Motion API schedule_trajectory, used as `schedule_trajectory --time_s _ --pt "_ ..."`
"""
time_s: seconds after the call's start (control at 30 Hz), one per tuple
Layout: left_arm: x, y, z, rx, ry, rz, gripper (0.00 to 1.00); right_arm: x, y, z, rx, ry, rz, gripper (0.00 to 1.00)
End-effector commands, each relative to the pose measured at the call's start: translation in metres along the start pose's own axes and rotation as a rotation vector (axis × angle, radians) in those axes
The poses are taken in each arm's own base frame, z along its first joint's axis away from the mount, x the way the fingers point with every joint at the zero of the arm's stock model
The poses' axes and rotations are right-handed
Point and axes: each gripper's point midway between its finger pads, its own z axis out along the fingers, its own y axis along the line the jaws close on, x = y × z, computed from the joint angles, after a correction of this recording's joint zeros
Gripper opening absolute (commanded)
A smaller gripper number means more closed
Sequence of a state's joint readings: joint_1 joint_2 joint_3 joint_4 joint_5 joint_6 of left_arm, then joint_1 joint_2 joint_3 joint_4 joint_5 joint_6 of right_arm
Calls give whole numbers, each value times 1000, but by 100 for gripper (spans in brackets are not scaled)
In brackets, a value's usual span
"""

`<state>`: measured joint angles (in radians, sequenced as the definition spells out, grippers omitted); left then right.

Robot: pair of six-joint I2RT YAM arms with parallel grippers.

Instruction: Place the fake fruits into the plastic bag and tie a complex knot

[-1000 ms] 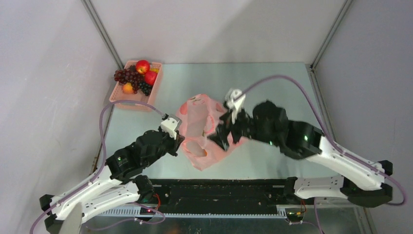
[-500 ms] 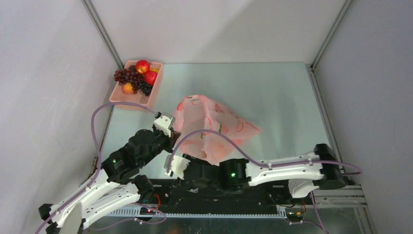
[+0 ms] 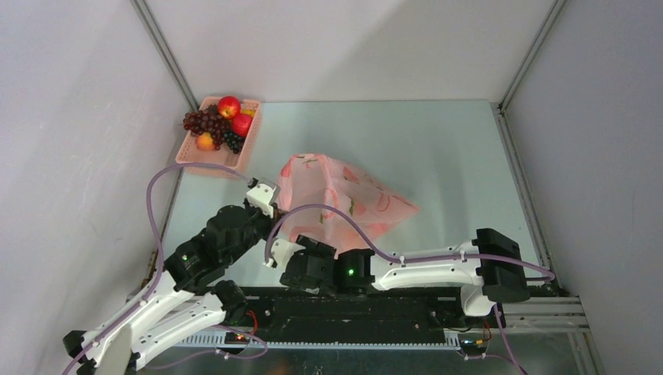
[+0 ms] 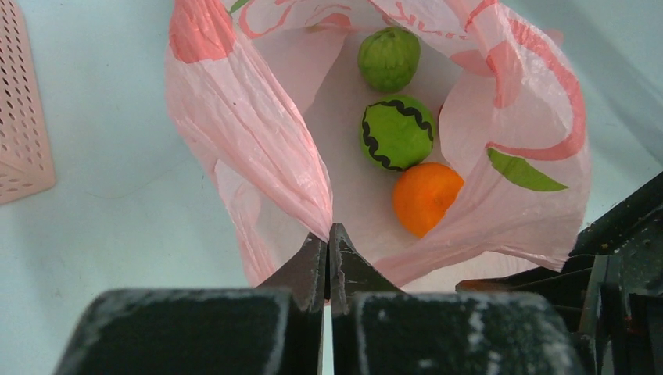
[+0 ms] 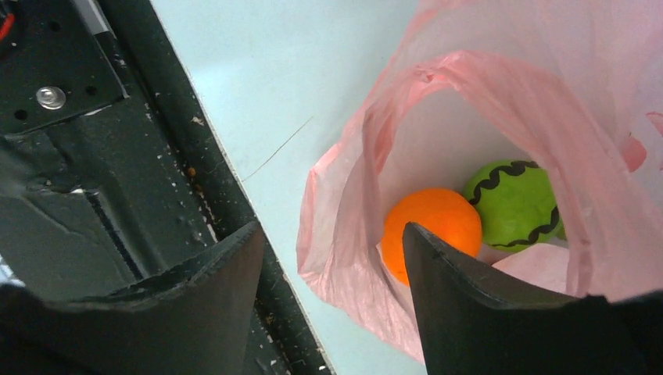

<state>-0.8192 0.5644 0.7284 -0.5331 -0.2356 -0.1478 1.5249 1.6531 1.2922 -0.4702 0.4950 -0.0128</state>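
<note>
Pale table [image 3: 453, 141]: plastic bag [image 3: 344, 203], mouth propped agape by left gripper [image 4: 328, 236] pinching its rim; right gripper [image 5: 330, 231] beside it, parted, empty.

Bag [image 3: 344, 205] mouth is opened toward near-left; entry is narrowed by the left claw [image 4: 329, 234], pinched on the rim, and the right claw [image 5: 332, 250], spread wide at the lip. Bag floor is taken up by an orange [image 4: 424, 197] and two green fruits [image 4: 397, 131]. Far-left corner is blocked by the basket [image 3: 219, 137]. Surface [image 3: 453, 148] far and right of the bag is passable. Near edge is crossed by the right arm [image 3: 430, 269].
</note>
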Motion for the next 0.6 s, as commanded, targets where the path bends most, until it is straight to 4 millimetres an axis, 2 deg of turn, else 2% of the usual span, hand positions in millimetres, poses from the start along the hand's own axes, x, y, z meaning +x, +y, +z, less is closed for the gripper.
schedule_trajectory --time_s 0.0,0.07,0.13,0.17,0.23,0.27,0.33,0.37,0.4,0.43,0.47,0.5,0.53,0.57 --pt "-3 -1 4 12 -15 7 0 15 -9 10 39 43 2 70" --pt "-3 0 5 8 -14 6 0 24 -12 16 43 67 3 65" --pt "-3 1 5 4 -14 8 0 29 -18 19 72 83 11 48" --pt "-3 1 5 -1 -12 11 0 29 -22 18 85 82 19 29" --pt "-8 4 4 -18 -22 8 0 22 -28 10 102 56 44 3" --pt "-10 5 3 -21 -26 6 0 18 -31 5 107 40 55 0" --pt "-28 3 -3 -14 -59 -1 0 0 -46 -17 130 -21 100 0" --pt "-48 2 -10 -10 -96 -10 0 -15 -62 -37 151 -74 138 0" --pt "-58 2 -13 -12 -114 -16 0 -23 -71 -48 159 -106 157 0" --pt "-84 1 -21 -6 -155 -26 0 -41 -92 -72 172 -178 210 0" --pt "-96 0 -25 -4 -174 -34 0 -49 -104 -85 179 -214 233 0" --pt "-125 -2 -34 2 -213 -48 0 -65 -129 -113 190 -295 297 0" --pt "-139 -4 -38 15 -232 -57 0 -79 -141 -131 174 -355 333 0" --pt "-167 -8 -46 30 -263 -75 0 -85 -169 -155 203 -419 389 0"
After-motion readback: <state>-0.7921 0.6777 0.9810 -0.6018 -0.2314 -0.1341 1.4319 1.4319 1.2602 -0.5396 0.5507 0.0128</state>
